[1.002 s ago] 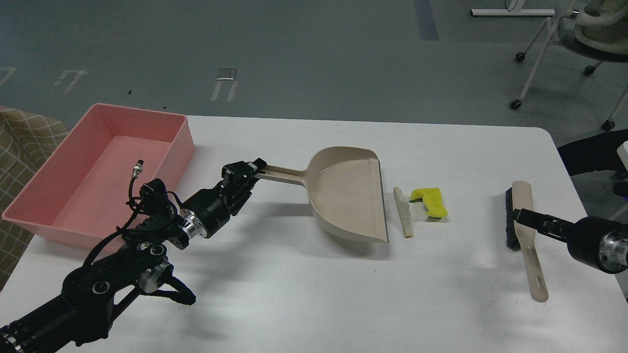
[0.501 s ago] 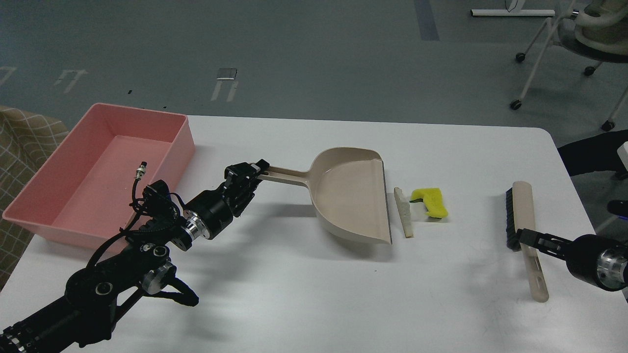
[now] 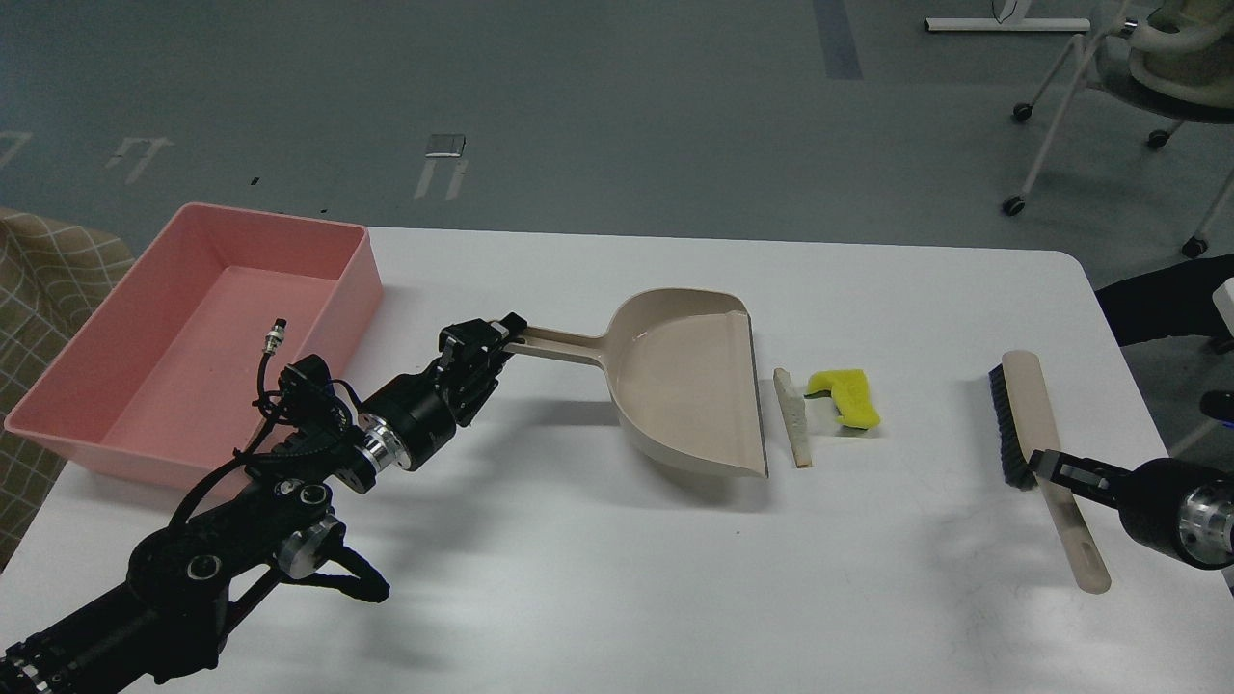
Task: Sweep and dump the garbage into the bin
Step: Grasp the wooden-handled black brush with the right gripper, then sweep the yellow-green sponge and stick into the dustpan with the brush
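The garbage lies on the white table: a whitish-beige sponge strip [image 3: 792,417] just right of the dustpan's lip, and a notched yellow sponge piece [image 3: 848,396] beside it. My left gripper [image 3: 495,339] is shut on the end of the beige dustpan's [image 3: 686,381] long handle; the pan's open edge faces the scraps. My right gripper [image 3: 1056,469] is shut on the handle of the beige black-bristled brush [image 3: 1024,410], well to the right of the scraps. The pink bin [image 3: 349,280] stands at the table's left, with nothing in it.
The white table's [image 3: 598,578] right edge runs close behind the brush. A checked cloth [image 3: 48,280] lies left of the bin. Wheeled chairs [image 3: 1118,67] stand on the floor at the far right, off the table.
My right gripper slid down the brush onto its handle. The brush has now swivelled, its handle end swinging right. The dustpan stayed put in my left gripper.
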